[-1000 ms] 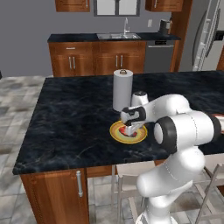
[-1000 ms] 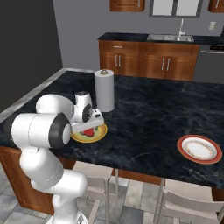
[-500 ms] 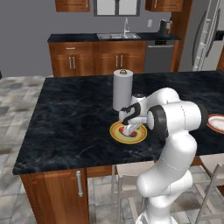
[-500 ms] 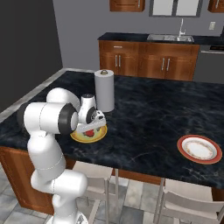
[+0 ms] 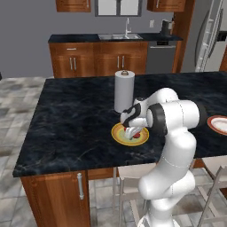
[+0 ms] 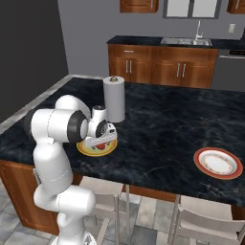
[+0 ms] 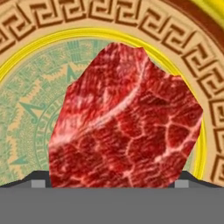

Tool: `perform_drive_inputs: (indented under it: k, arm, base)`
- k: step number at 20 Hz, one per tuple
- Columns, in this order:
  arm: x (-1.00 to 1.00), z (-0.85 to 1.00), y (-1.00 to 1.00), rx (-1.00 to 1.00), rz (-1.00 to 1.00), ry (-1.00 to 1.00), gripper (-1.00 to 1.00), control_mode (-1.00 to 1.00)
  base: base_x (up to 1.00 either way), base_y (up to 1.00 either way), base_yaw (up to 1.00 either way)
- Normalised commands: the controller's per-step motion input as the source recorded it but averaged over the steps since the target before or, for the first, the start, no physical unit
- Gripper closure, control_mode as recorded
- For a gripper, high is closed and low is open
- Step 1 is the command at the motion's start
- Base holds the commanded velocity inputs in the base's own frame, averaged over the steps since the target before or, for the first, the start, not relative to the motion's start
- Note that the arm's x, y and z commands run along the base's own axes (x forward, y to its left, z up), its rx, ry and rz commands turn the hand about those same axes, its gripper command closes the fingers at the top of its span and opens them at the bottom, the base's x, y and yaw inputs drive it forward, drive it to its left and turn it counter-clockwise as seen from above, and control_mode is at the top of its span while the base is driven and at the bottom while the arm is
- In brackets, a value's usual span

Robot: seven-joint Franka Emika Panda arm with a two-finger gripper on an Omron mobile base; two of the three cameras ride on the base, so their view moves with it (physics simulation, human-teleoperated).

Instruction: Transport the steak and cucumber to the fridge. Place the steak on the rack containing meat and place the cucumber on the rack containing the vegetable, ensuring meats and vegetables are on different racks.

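My gripper (image 5: 131, 131): spread wide, lowered over the yellow plate (image 5: 119, 135), one finger tip at either side of the steak, not pinching it.
Steak (image 7: 124, 120): flat on the yellow plate's patterned middle.
Yellow plate: just in front of the paper towel roll (image 5: 124, 91) on the dark island counter (image 5: 71, 115).
Second plate (image 6: 218, 162): well apart from the yellow plate, same counter.

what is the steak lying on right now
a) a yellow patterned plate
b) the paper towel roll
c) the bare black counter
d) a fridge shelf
a, the steak lies flat on the yellow patterned plate, and the base views show that plate on the dark island counter beside the paper towel roll, with the open claw right over it.
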Motion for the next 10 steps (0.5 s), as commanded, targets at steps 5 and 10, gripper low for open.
perform_drive_inputs:
  k: [5, 10]
  arm:
    - [0.00, -0.64, 0.36, 0.03, 0.00, 0.01, 1.00, -1.00]
    - [0.00, -0.65, 0.31, 0.01, 0.00, 0.01, 1.00, -1.00]
  base:
    - [0.00, 0.00, 0.00]
    - [0.00, 0.00, 0.00]
